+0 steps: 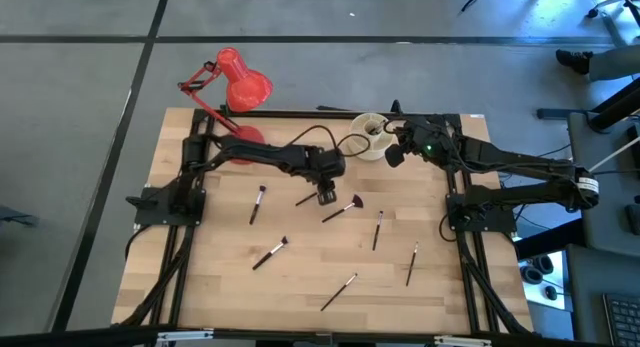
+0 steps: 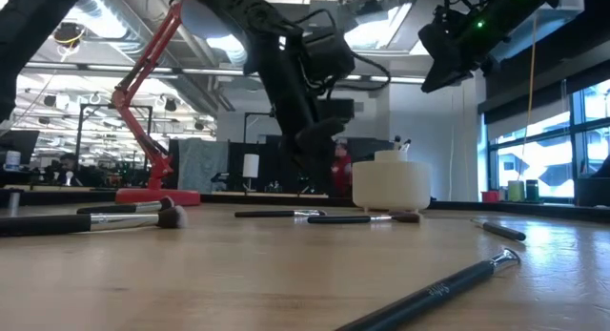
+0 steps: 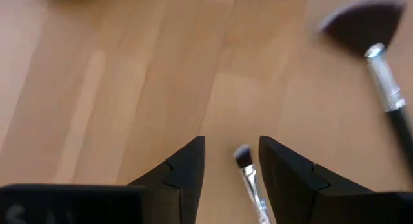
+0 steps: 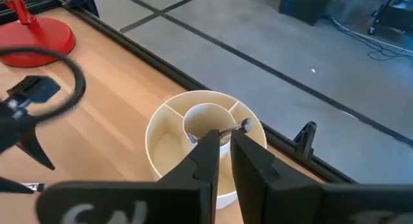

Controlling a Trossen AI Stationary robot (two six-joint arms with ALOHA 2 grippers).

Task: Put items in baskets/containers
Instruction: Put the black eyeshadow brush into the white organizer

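The brush (image 3: 248,179) near the table's (image 1: 200,277) middle lies between my left gripper's (image 3: 232,162) parted fingers, so I lower squarely before closing, while my right gripper (image 4: 222,146), fingers narrow and holding nothing I can see, hovers over the cup (image 4: 164,146) at the far edge.

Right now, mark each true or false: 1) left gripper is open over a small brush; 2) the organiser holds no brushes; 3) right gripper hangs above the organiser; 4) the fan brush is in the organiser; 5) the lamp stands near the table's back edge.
1) True: left gripper straddles a small brush, jaws open.
2) False: the organiser holds at least one brush.
3) True: right gripper.
4) False: the fan brush lies on the table.
5) True: red lamp.
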